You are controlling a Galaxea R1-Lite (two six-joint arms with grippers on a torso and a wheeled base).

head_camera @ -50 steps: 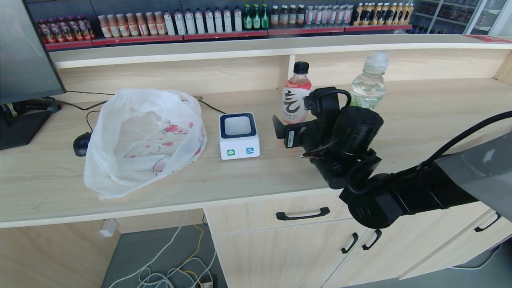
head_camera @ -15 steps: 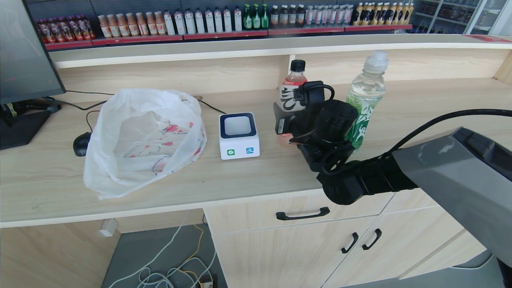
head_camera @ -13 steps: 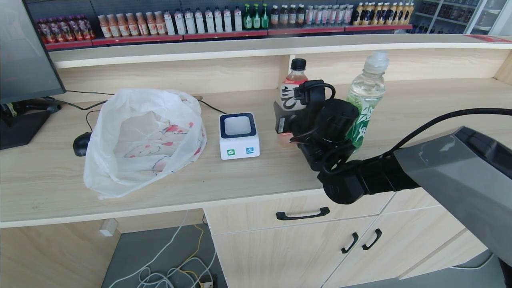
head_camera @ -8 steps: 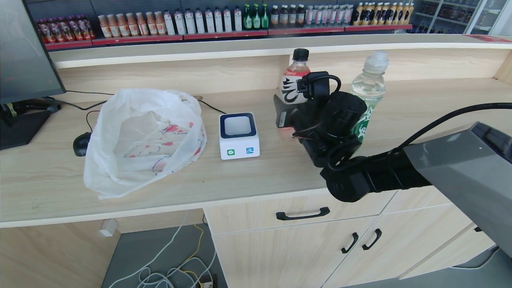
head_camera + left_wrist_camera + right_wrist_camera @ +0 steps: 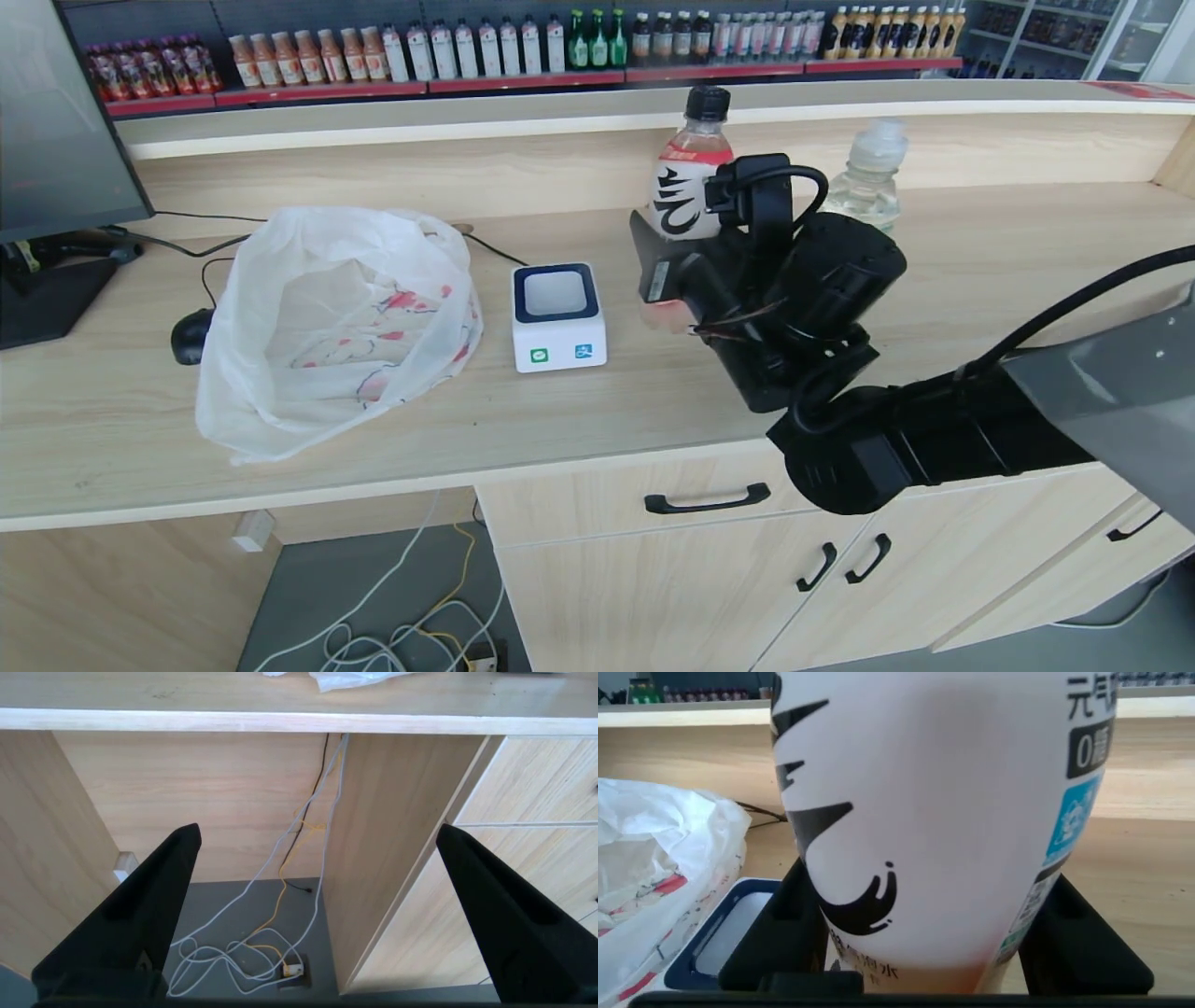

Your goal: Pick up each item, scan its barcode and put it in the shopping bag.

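Right wrist view has the right fingers closed on the lower body of the drink bottle, one on each side of its white label. In the head view the drink bottle stands upright in that grip and looks clear of the counter. It is just right of the scanner and nearer than the water bottle at the far side. The shopping bag sits open left of the scanner.

The drink bottle looks full, so probably fairly heavy. Its plastic wall should give a little under a squeeze, and the smooth label may be slippery. A hold low on the body seems sound, as long as the barcode stays uncovered and can face the scanner's window.

The right arm comes in from the near right, forearm roughly level over the counter's edge, wrist pointing far and left. The left fingers are spread wide, low before the cupboard, with cables on the floor.
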